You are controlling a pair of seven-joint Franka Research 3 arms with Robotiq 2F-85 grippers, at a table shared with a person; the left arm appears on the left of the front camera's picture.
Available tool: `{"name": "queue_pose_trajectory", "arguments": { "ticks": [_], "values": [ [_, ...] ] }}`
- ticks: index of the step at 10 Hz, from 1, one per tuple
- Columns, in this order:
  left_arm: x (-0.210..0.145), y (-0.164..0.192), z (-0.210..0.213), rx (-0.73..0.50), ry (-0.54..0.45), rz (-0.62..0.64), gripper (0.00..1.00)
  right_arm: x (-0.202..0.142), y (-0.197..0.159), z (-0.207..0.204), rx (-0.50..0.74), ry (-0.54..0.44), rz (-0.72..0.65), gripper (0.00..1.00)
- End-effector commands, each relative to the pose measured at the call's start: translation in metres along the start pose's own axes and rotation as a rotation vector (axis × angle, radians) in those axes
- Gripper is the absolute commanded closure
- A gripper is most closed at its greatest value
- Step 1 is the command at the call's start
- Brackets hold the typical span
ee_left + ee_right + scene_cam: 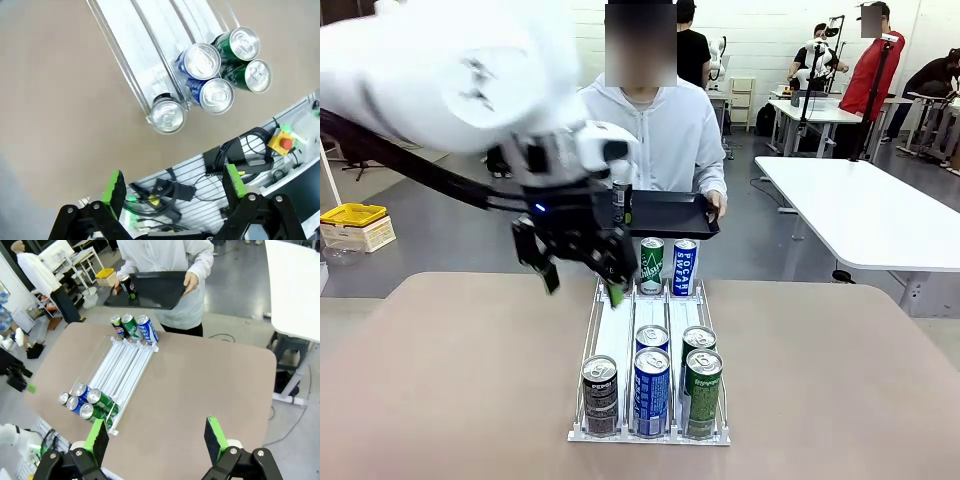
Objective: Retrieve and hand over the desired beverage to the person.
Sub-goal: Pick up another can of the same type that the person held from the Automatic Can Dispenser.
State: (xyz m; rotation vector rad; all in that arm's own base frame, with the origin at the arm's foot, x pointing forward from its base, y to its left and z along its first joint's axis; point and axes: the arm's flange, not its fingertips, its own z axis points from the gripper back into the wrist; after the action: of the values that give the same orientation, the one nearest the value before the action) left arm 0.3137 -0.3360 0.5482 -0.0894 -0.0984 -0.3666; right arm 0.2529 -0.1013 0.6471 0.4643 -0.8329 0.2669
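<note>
One black cola can (621,201) stood delivered on the person's (660,130) black tray (675,215); left gripper (583,283) and right gripper (155,437) gaped empty.

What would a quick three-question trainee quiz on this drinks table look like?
1. True or false: the tray held by the person carries a black can.
2. How many cans stand at the end of the rack nearest the robot? A three, B five, C seven.
3. Fill in: the left pincer is ____ and holds nothing.
Key: 1 true; 2 B; 3 open.
</note>
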Motion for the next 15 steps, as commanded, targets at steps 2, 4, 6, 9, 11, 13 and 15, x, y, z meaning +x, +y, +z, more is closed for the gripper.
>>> {"name": "queue_pose_trajectory", "arguments": {
  "ticks": [2, 4, 6, 9, 11, 13, 15],
  "values": [
    [0.023, -0.038, -0.031, 0.100, 0.019, 0.192, 0.00, 0.000, -0.001, -0.002, 0.023, -0.004, 0.002, 0.00],
    [0.027, -0.053, -0.038, 0.083, -0.015, 0.239, 0.00, 0.000, -0.001, -0.002, 0.023, -0.004, 0.002, 0.00],
    [0.032, -0.053, -0.036, 0.022, -0.017, 0.232, 0.00, 0.000, -0.001, -0.002, 0.023, -0.004, 0.002, 0.00],
    [0.023, -0.048, -0.042, 0.064, 0.008, 0.232, 0.00, 0.000, -0.001, -0.002, 0.023, -0.004, 0.002, 0.00],
    [0.023, -0.048, -0.042, 0.064, 0.008, 0.232, 0.00, 0.000, -0.001, -0.002, 0.023, -0.004, 0.002, 0.00],
    [0.023, -0.048, -0.042, 0.064, 0.008, 0.232, 0.00, 0.000, -0.001, -0.002, 0.023, -0.004, 0.002, 0.00],
    [0.023, -0.048, -0.042, 0.064, 0.008, 0.232, 0.00, 0.000, -0.001, -0.002, 0.023, -0.004, 0.002, 0.00]
  ]
}}
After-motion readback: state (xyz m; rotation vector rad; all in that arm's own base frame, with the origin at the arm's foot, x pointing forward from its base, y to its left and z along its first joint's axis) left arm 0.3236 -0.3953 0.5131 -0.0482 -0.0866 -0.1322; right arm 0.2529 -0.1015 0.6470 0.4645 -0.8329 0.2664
